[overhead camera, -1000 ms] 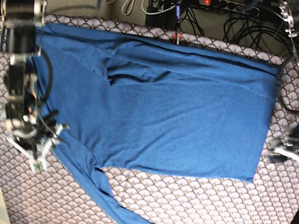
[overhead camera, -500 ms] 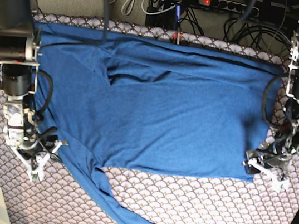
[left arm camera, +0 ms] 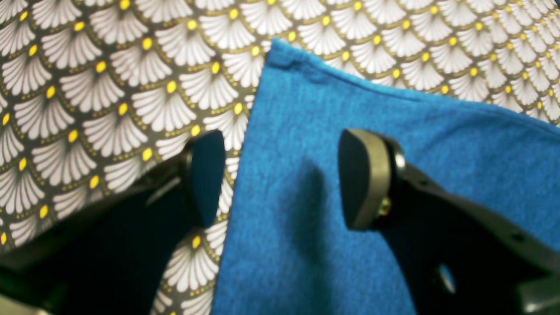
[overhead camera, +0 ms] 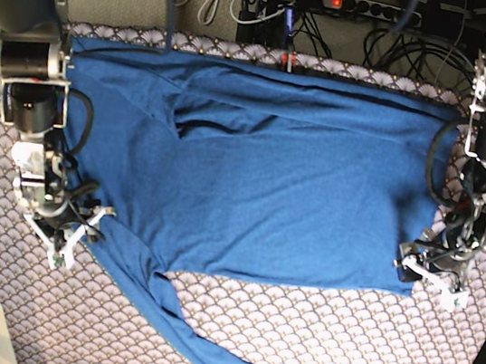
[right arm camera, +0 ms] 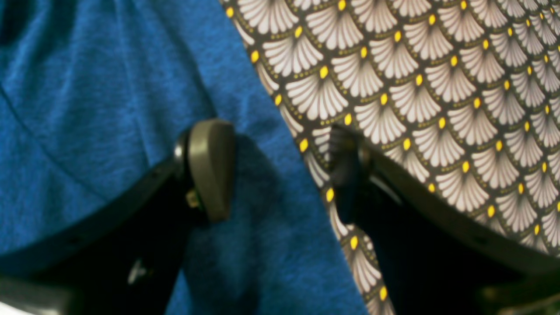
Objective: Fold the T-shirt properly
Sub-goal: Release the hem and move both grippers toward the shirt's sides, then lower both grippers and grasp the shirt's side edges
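- The left end effector (left arm camera: 280, 179) hangs low with its jaws apart, one dark pad on the scallop-patterned grey-white tablecloth (left arm camera: 109, 96) and the other over blue cloth, so the shirt's side edge runs between them near a hemmed corner (nothing is pinched yet).
- The right end effector (right arm camera: 280, 170) also stands apart, straddling the opposite edge: one pad over fabric, one over the pattern.
- Both seem set to nip an edge, probably so the cloth can be lifted evenly from two points.
- Farther out, the plain medium-blue long-sleeved knit T-shirt (overhead camera: 271, 177) lies spread flat on the covered worktop, one sleeve trailing toward the near edge.
- Beyond the worktop sits a power strip (overhead camera: 369, 9) among tangled cables.
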You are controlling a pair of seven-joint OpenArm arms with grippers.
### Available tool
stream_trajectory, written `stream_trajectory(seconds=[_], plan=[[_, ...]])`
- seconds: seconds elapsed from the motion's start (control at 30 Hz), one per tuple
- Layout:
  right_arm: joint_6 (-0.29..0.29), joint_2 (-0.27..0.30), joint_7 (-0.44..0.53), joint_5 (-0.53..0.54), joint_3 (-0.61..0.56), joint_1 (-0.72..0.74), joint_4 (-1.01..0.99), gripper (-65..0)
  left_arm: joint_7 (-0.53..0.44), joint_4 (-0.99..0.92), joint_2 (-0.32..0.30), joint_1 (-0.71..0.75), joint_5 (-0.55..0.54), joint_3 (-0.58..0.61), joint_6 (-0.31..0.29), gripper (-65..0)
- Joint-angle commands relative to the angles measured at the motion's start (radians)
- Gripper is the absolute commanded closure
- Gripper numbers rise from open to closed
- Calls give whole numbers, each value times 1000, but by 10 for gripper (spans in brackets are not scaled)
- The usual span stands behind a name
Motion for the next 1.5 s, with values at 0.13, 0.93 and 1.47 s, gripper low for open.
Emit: stream_trajectory(seconds=[0.13, 0.93, 1.47], plan=[[5, 4, -41, -12, 47, -1, 4, -271, -23, 13, -16, -37, -8, -5, -1, -402], [5, 4, -41, -12, 102, 2, 7, -14, -245, -343, 143, -212, 413, -4, -5, -404], [5, 3, -41, -12, 102, 0, 7, -14, -245, -344, 159, -190, 410, -7, -5, -76]])
